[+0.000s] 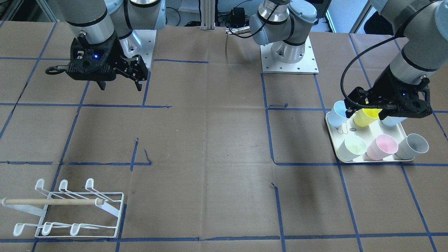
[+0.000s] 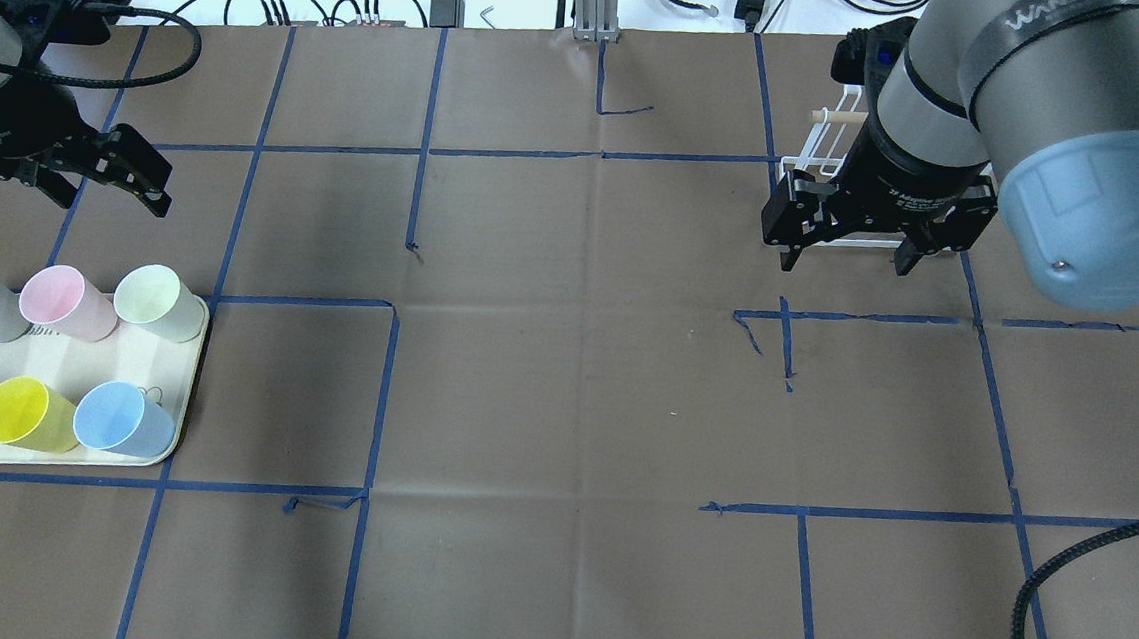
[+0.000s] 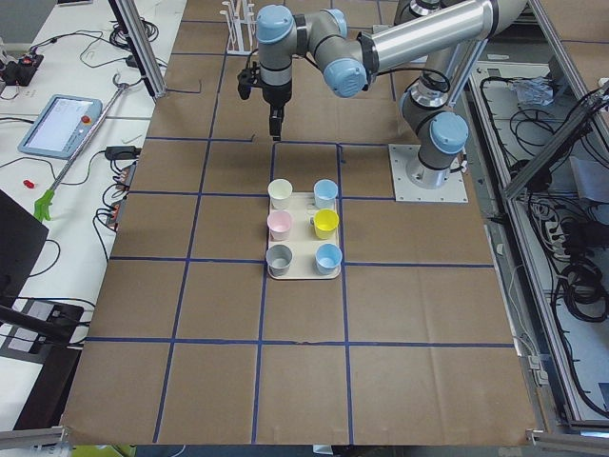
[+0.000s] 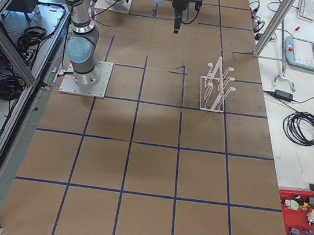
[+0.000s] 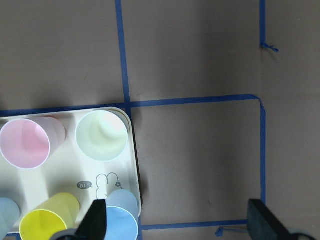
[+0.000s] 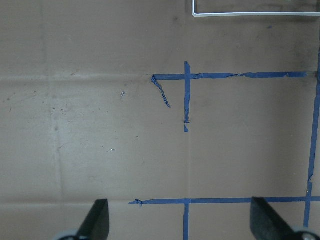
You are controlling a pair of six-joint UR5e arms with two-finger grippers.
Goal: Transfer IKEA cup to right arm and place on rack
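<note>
Left gripper (image 2: 115, 196) hangs open near cream tray (image 2: 190, 373) of pastel plastic cups (image 2: 145, 295); right gripper (image 2: 845, 264), open too, beside white wire rack (image 1: 80, 210).

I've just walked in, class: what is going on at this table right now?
Nothing has been picked up yet. The left gripper hangs open above the tray, where six cups stand upright. The right gripper is open and empty too, over bare table close to the rack. The rack has no cup on it, so the hand-over has not begun.
</note>
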